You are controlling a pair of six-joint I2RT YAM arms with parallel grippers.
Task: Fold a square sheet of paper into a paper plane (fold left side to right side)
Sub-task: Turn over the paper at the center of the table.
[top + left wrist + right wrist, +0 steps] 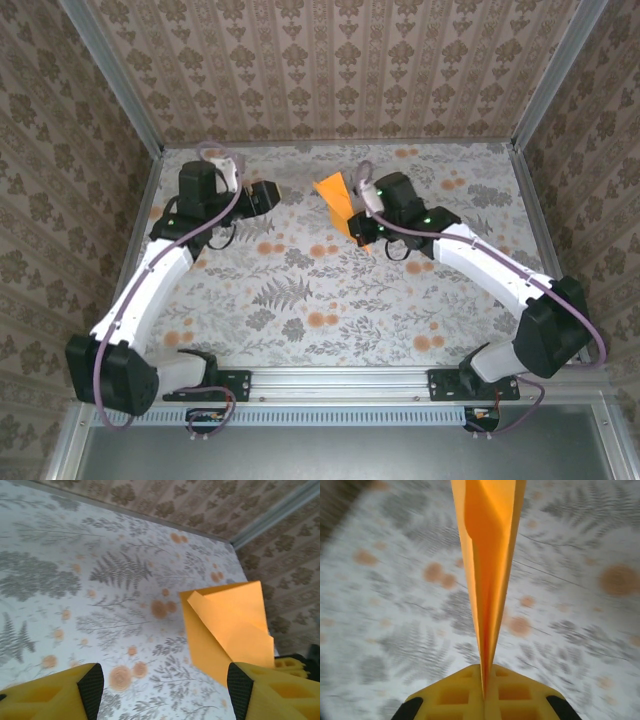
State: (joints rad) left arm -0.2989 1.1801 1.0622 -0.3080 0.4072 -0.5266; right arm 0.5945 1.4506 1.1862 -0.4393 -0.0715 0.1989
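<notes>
Right fingers (451, 699) pinch the paper plane (487, 555) edge-on; left fingers (55, 696) spread, empty, facing its creases

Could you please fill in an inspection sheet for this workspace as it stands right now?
Surface: floral-patterned table; no spills or damage seen.
Job's things: orange paper, folded and creased, gripped at one narrow end.
Clutter: nothing seen.
Grippers: right gripper shut on the orange paper; left gripper open, fingers spread near the paper.
Cables: purple cable looped along each arm, clear of the paper.
Surroundings: patterned walls; metal rail at the near edge.
</notes>
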